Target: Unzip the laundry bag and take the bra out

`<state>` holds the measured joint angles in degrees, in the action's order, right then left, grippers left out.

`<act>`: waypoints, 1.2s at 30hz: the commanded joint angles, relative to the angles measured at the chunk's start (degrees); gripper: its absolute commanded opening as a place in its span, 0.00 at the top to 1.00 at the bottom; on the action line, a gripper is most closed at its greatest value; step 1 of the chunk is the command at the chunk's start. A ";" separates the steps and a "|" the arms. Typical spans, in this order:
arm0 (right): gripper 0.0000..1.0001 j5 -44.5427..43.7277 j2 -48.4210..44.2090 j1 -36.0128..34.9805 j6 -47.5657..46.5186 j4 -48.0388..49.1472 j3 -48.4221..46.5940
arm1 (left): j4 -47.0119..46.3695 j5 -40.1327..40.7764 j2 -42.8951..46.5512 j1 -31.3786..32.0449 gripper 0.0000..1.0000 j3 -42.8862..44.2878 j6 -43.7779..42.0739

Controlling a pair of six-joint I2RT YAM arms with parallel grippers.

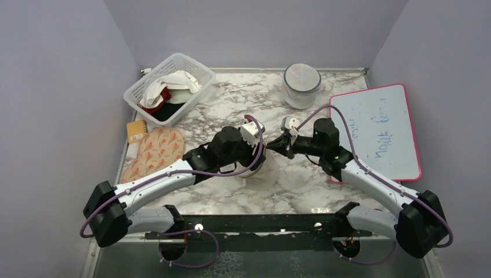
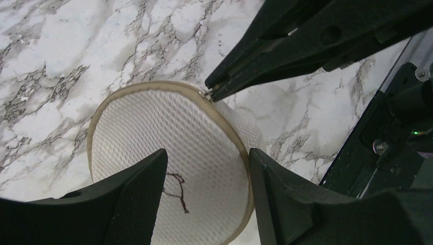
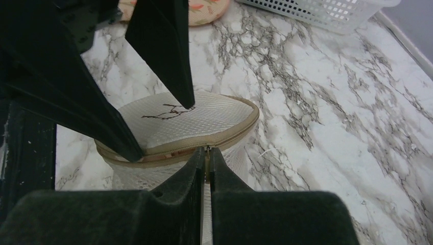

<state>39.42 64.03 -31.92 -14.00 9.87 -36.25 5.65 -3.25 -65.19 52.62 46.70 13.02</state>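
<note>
The laundry bag (image 1: 262,175) is a cream mesh pod on the marble table, mostly hidden under my arms in the top view. Its flat face with the black drawing shows in the left wrist view (image 2: 168,127) and the right wrist view (image 3: 204,115). My left gripper (image 2: 208,153) is open and pressed down on the bag, one finger on the face and one at the rim. My right gripper (image 3: 206,150) is shut on the zipper pull (image 2: 208,92) at the rim. A sliver of pale pink, the bra (image 3: 163,155), shows in the zip gap left of the pull.
A white basket (image 1: 132,95) of white, red and black clothes stands at the back left. A greyish-white pod with a dark rim (image 1: 301,84) stands at the back. A pink-framed whiteboard (image 1: 370,116) lies at the right. An orange patterned mitt (image 1: 156,152) lies at the left.
</note>
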 commanded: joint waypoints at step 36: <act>0.99 -9.93 10.53 2.09 3.17 9.36 -0.56 | 6.47 2.77 14.76 0.20 1.00 -2.11 -2.03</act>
<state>32.88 71.48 -31.40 -10.68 16.36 -35.64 10.90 -2.28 -54.04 52.62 44.86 11.90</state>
